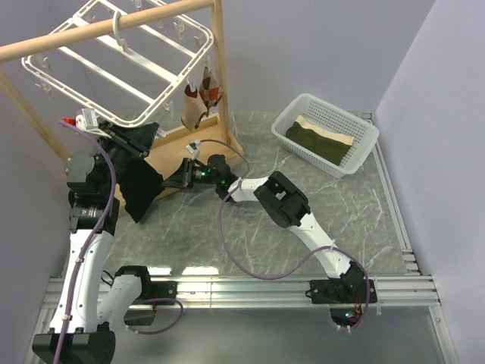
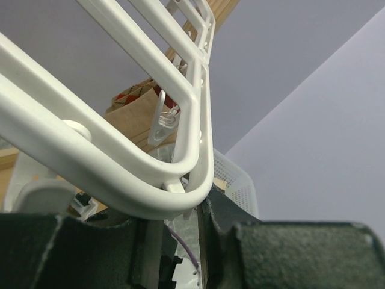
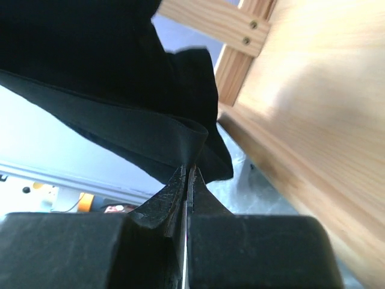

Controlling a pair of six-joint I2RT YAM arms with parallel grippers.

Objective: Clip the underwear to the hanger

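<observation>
Left arm raised, left gripper (image 1: 125, 139) grasping underwear (image 1: 140, 186) at hanger (image 2: 195, 120) corner - right arm reaches far-left, right gripper (image 3: 187, 173) clenched on hem.

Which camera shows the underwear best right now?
Top external: the whole underwear hangs from the left gripper by a corner of the hanger, with the right gripper at its lower edge. Right wrist shows only a hem pinched in that gripper's shut jaws. Left wrist shows none I can make out.

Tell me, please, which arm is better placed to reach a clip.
Left, probably: the left fingers hold the underwear just under the hanger, near a clip; the right fingers pinch its hem low by the wooden stand.
</observation>
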